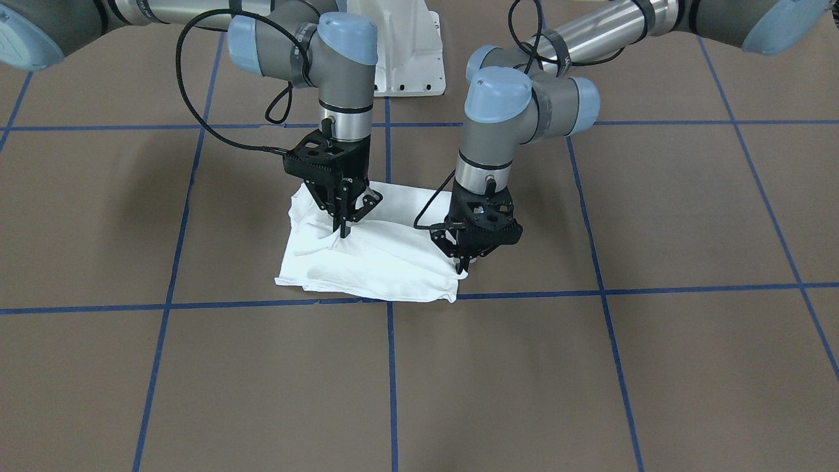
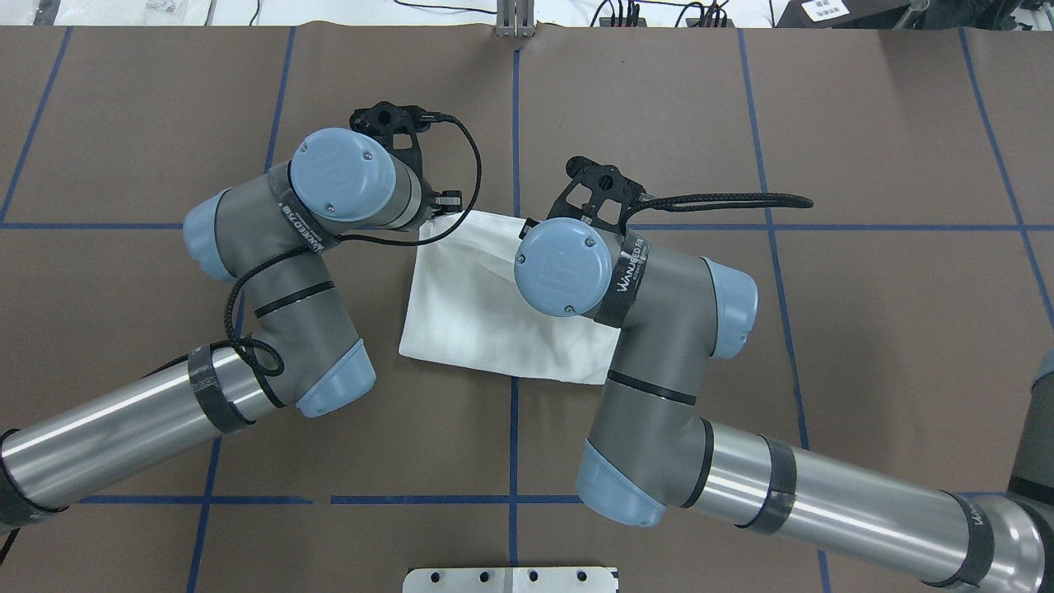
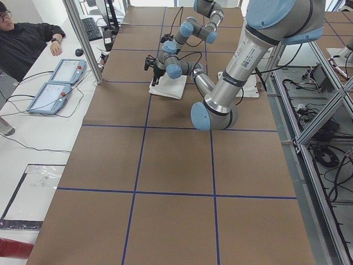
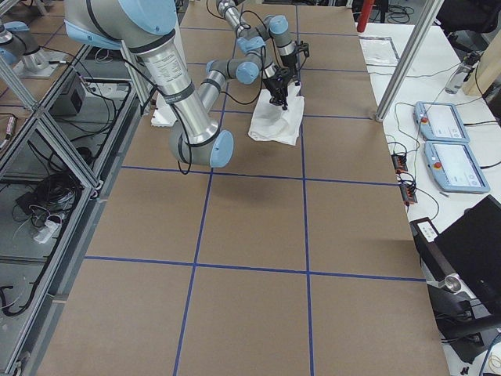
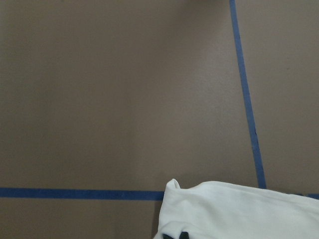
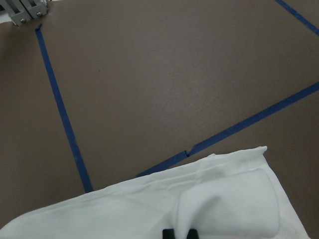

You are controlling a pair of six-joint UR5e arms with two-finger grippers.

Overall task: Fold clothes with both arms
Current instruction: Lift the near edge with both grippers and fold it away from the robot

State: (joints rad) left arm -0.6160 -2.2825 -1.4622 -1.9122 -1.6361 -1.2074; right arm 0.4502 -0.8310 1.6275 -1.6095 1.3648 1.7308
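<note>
While both arms reach down over it, a white T-shirt lies folded into a rough rectangle near the middle of the brown surface, where two blue tape lines cross. The shirt's far edge, the one away from the robot, lies along one of these lines.

The left arm points its wrist steeply down at the shirt's far left corner. The left fingers are drawn together and clamped on the cloth at that corner. In the left wrist view, their black tips sit at the bottom edge of the picture with white fabric gathered up to them.

The right arm also points steeply down, over the right part of the shirt and further in from its edge. The right fingers are closed on a raised ridge of fabric, and creases run out from that spot.

A white metal base stands on the near side of the surface, by the robot and apart from the shirt. In the left side view, a person in a dark top sits beyond the far side of the surface.
</note>
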